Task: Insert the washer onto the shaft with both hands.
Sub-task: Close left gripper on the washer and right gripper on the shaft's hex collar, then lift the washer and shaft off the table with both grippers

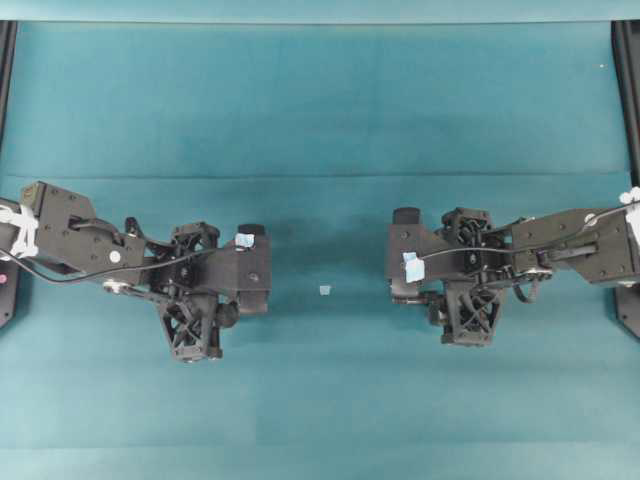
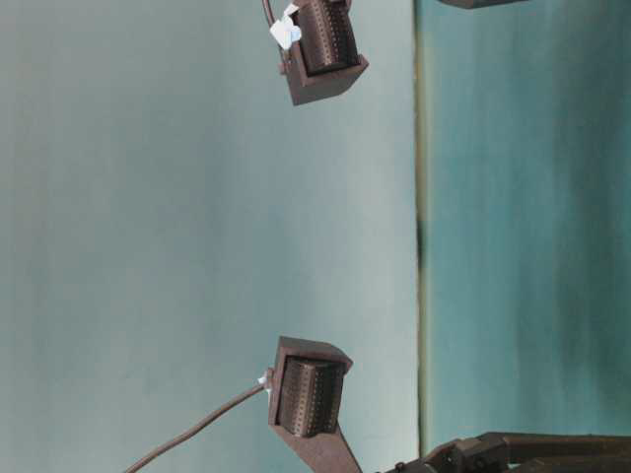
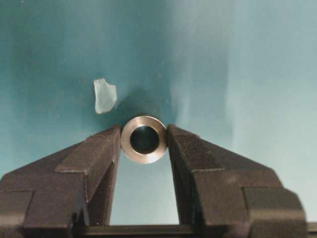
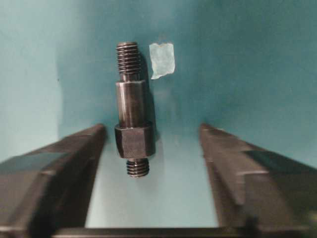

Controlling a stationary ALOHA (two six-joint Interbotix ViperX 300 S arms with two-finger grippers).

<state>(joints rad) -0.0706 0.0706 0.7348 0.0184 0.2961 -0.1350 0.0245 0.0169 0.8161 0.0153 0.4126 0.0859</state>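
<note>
In the left wrist view the washer (image 3: 144, 158), a silver ring with a dark hole, is held above the teal mat. My left gripper (image 3: 143, 130) is shut on it, with both black fingertips touching its sides. In the right wrist view the dark shaft (image 4: 131, 106), stepped and threaded at both ends, lies on the mat. My right gripper (image 4: 152, 128) stands open around its hex end: the left finger is close to it and the right finger well apart. From overhead, both grippers (image 1: 193, 285) (image 1: 468, 272) point down and hide the washer and part of the shaft.
A pale blue tape square (image 1: 325, 290) lies on the mat between the arms. Another tape square (image 3: 104, 95) sits just beyond the washer, and one (image 4: 162, 59) beside the shaft's far end. Black frame posts (image 1: 628, 60) stand at the table's side edges.
</note>
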